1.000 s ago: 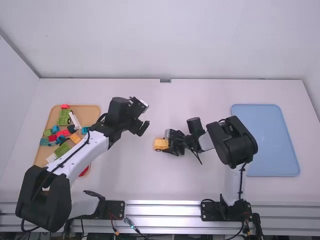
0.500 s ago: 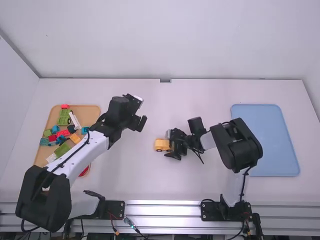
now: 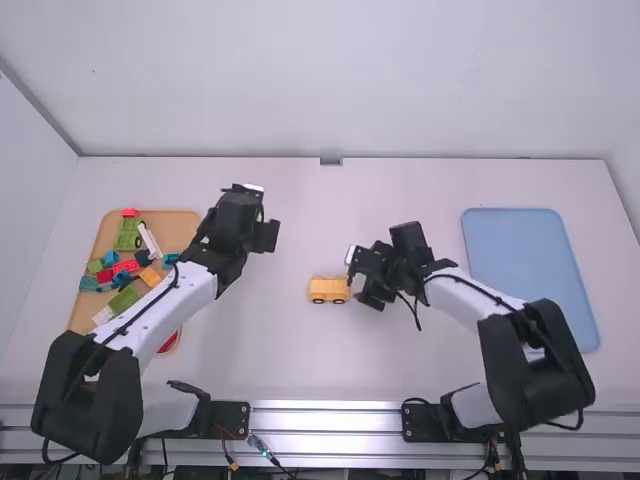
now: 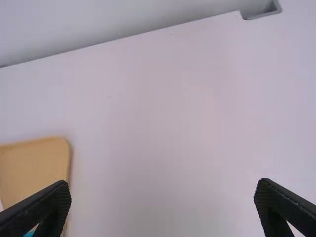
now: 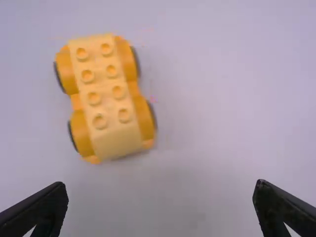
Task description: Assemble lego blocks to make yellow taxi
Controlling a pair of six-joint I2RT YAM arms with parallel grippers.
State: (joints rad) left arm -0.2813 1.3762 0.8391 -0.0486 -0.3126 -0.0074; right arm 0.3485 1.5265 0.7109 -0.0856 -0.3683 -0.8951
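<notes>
A yellow wheeled car base (image 3: 329,290) stands on the table near the middle; the right wrist view shows the same car base (image 5: 106,96) with rows of studs on top. Just right of it, not touching, is my right gripper (image 3: 358,278); that gripper (image 5: 160,210) is open with nothing between its fingers. My left gripper (image 3: 268,228) is above the table between the block tray and the car base. In its own wrist view the left gripper (image 4: 163,210) is open over bare table.
An orange tray (image 3: 185,222) at the left holds several loose blocks, among them a green piece (image 3: 128,234), a white one (image 3: 149,240) and an orange one (image 3: 150,277). A blue tray (image 3: 540,275) lies at the right.
The right gripper has drawn back to the right from the car base, which stays on the table. The left gripper has turned and shifted slightly to the left.
</notes>
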